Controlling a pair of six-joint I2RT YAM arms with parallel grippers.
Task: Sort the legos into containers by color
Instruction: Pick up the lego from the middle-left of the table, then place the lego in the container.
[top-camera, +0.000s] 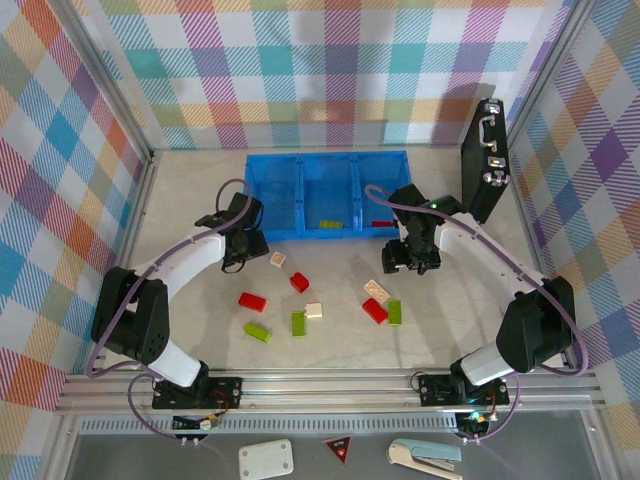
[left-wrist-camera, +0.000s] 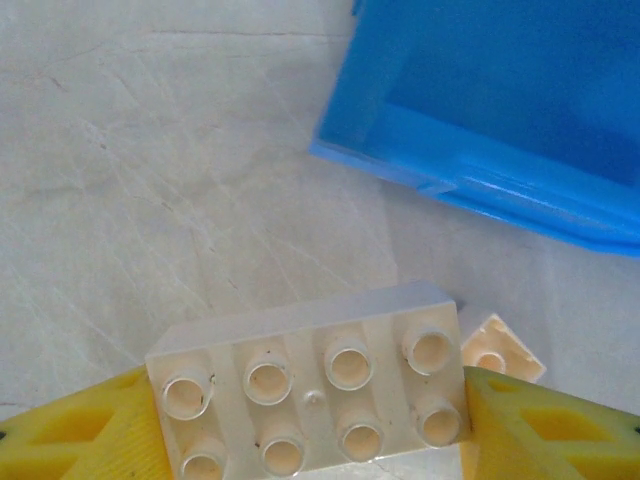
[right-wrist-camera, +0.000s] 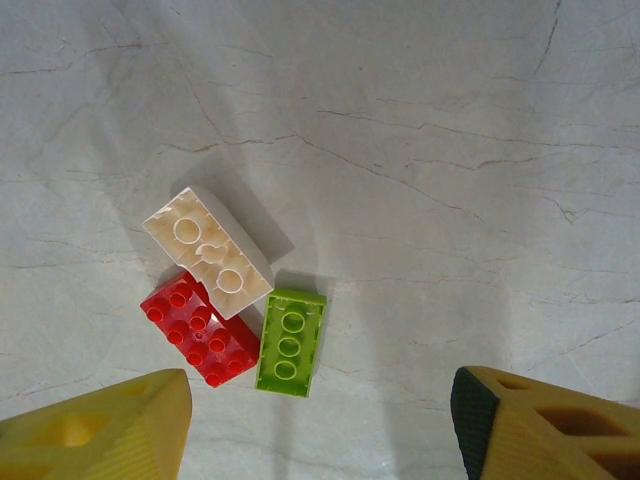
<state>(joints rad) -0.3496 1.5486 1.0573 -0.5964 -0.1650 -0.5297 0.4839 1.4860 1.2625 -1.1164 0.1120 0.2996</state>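
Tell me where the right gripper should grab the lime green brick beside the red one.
From above, pinch the lime green brick by its two short ends, wrist turned. One long side sits tight beside the red brick, leaving no finger room there; both ends look mostly free.

My left arm (top-camera: 185, 258): rises from base at near left edge, elbow out, forearm curving in toward centre. Left claw (left-wrist-camera: 312, 415): pointing down, yellow pads (left-wrist-camera: 80, 435) pressed on both ends of cream lego (left-wrist-camera: 310, 365). My right arm (top-camera: 490, 255): mirrors it, curving in from near right base. Right claw (right-wrist-camera: 320, 420): facing down, hovering above desk (right-wrist-camera: 450, 150), fingers (right-wrist-camera: 110, 425) spread wide, empty.
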